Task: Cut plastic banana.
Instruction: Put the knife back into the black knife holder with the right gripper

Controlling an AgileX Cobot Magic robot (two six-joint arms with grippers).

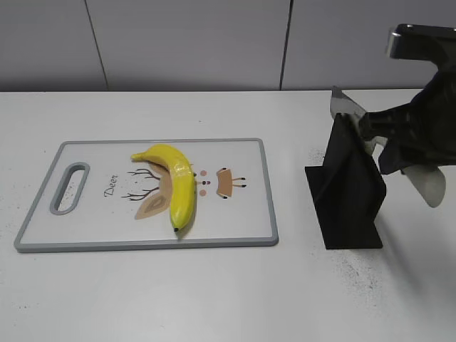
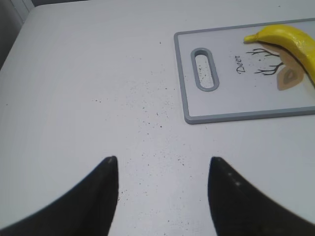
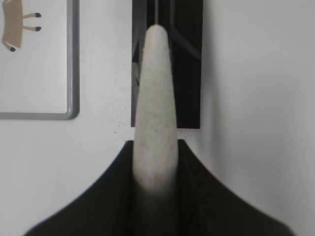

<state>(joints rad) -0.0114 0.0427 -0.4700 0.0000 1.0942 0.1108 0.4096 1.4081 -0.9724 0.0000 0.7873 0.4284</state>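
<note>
A yellow plastic banana (image 1: 178, 182) lies on a white cutting board with a grey rim (image 1: 265, 206), left of centre. It also shows in the left wrist view (image 2: 290, 42) on the board (image 2: 236, 117). My right gripper (image 1: 399, 146) is shut on the pale grey handle (image 3: 155, 98) of a knife, over a black knife stand (image 1: 349, 192). The handle end (image 1: 429, 184) sticks out to the lower right and the blade (image 1: 345, 103) shows at the stand's top. My left gripper (image 2: 162, 162) is open and empty over bare table, left of the board.
The black stand (image 3: 187, 73) is just right of the board's corner (image 3: 74, 73). The board has a handle slot (image 2: 205, 69) at its left end and a deer print. The white table is speckled with small dark specks.
</note>
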